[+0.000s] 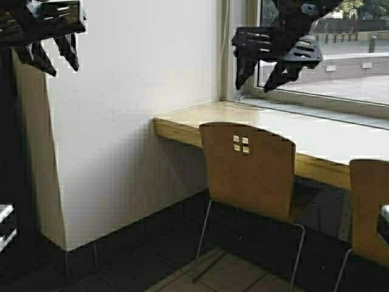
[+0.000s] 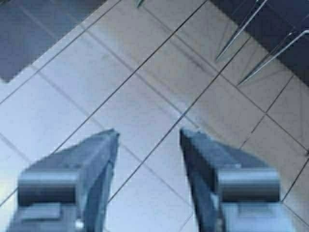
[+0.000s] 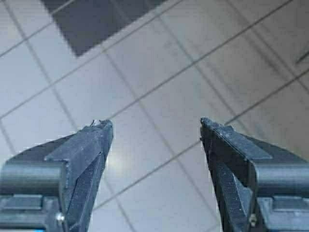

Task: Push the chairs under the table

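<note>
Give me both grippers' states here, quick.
Left gripper: open, holding nothing, raised over the floor tiles.
Right gripper: open, holding nothing, raised clear of the chairs.

chair [image 1: 249, 173] blocking table [image 1: 182, 125] edge, open floor [image 1: 200, 277] before it

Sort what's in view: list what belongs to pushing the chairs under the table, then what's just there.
Job:
- near chair, standing out from the table
- second chair, at the right edge
- table
- left gripper, jaws open
- right gripper, jaws open

Just there:
- white wall
- window
- tiled floor
</note>
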Available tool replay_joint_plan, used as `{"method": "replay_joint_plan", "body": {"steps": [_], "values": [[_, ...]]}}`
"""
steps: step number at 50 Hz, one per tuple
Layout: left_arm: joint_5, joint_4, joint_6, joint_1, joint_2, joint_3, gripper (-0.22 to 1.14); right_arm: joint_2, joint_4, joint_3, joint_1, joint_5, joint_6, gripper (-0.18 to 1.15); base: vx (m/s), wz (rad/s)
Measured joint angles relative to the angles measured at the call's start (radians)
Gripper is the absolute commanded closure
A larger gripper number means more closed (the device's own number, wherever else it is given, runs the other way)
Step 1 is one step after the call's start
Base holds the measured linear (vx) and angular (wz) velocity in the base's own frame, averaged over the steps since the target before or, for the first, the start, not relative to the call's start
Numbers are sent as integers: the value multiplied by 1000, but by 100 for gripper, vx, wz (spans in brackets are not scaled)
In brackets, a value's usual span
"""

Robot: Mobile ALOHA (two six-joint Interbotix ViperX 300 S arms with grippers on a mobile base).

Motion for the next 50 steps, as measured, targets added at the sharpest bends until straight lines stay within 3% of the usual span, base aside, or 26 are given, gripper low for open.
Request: {"method": "replay_joint_plan", "body": {"steps": [20,50], "values": [[2,-18,-8,0,-8,5,13,35,-2,-2,-3,12,6,7,-37,-7],[15,-34,-12,-91,89,6,13,64,-23,-35,-3,74,0,7,-39,-23]]}}
